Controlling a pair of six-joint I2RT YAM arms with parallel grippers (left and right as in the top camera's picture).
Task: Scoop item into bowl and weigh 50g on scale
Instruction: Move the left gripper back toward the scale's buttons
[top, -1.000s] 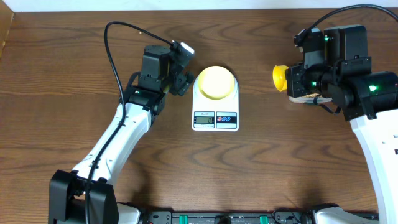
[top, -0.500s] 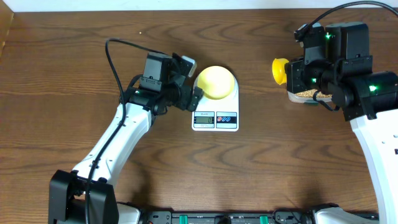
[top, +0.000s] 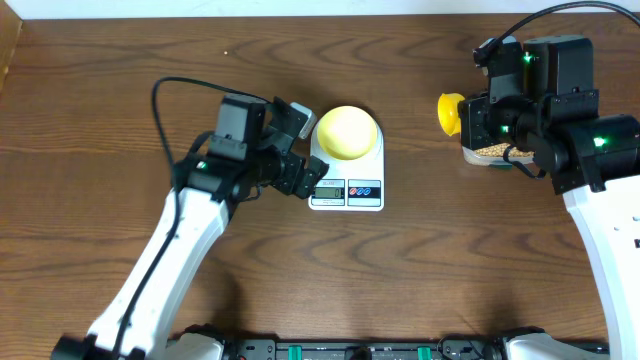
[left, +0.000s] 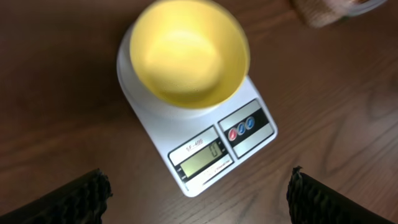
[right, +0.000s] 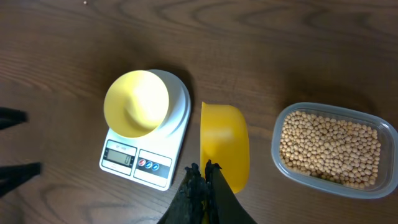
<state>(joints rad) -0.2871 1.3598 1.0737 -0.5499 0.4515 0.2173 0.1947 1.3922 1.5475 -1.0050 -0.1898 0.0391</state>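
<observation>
Your left jaws, open and empty, have slid to the scale (left: 205, 155) display edge | right jaws grip empty scoop (right: 225, 146) | bowl (left: 189, 53) empty: scoop beans (right: 329, 148) next.

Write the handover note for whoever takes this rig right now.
Left gripper open, empty, hovering by the display edge of the scale.
Right gripper shut on the handle of the yellow scoop; scoop empty, between scale and clear tub.
Bowl sits empty on the scale; beans in the tub.
Done: bowl placed, scoop picked up.
Left: scoop beans into bowl until 50 g shows.
</observation>
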